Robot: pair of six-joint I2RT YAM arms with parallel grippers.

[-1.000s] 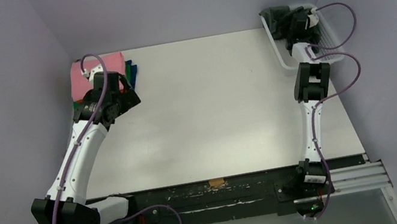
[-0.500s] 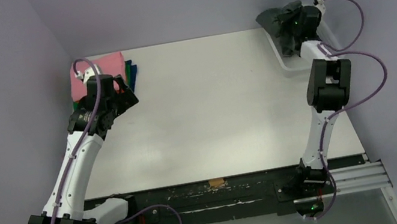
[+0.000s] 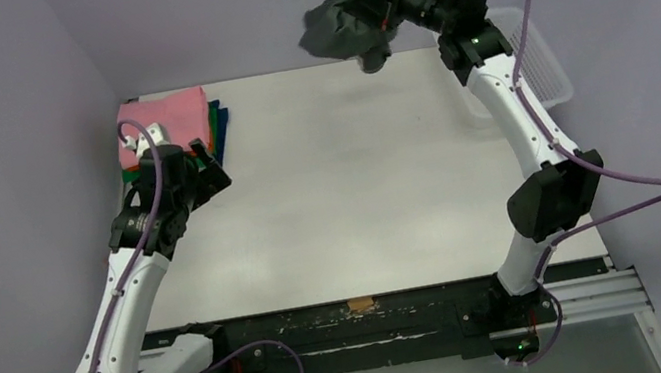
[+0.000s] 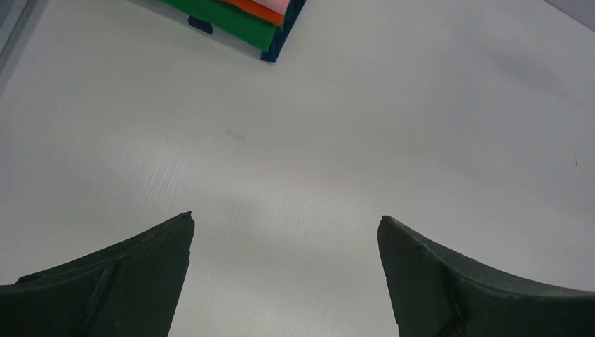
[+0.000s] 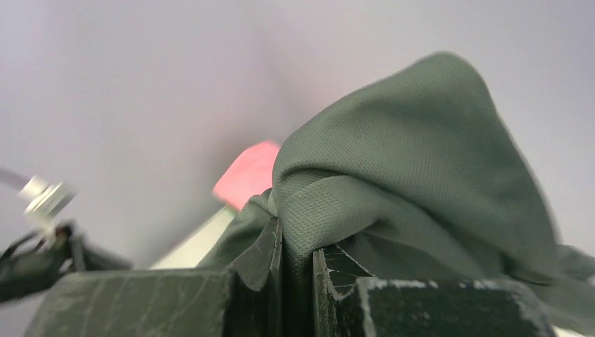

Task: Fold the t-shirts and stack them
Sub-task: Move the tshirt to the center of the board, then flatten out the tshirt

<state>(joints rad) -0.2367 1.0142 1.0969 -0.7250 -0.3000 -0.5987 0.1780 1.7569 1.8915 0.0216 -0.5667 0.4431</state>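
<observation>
My right gripper (image 3: 384, 3) is shut on the dark charcoal-grey t-shirt (image 3: 344, 17) and holds it bunched high in the air above the table's back edge. In the right wrist view the cloth (image 5: 414, 161) is pinched between the jaws at the gripper (image 5: 298, 242). A stack of folded t-shirts (image 3: 174, 121), pink on top with orange, green and dark blue below, lies at the back left corner; its edge shows in the left wrist view (image 4: 245, 17). My left gripper (image 3: 206, 162) is open and empty just in front of the stack, over bare table (image 4: 284, 225).
A white plastic mesh basket (image 3: 533, 56) stands at the back right of the white table (image 3: 360, 202). Grey walls close in the left, back and right sides.
My right gripper has lifted the charcoal t-shirt out of the basket and swung it up and to the left. My left arm has drawn back a little from the stack.
</observation>
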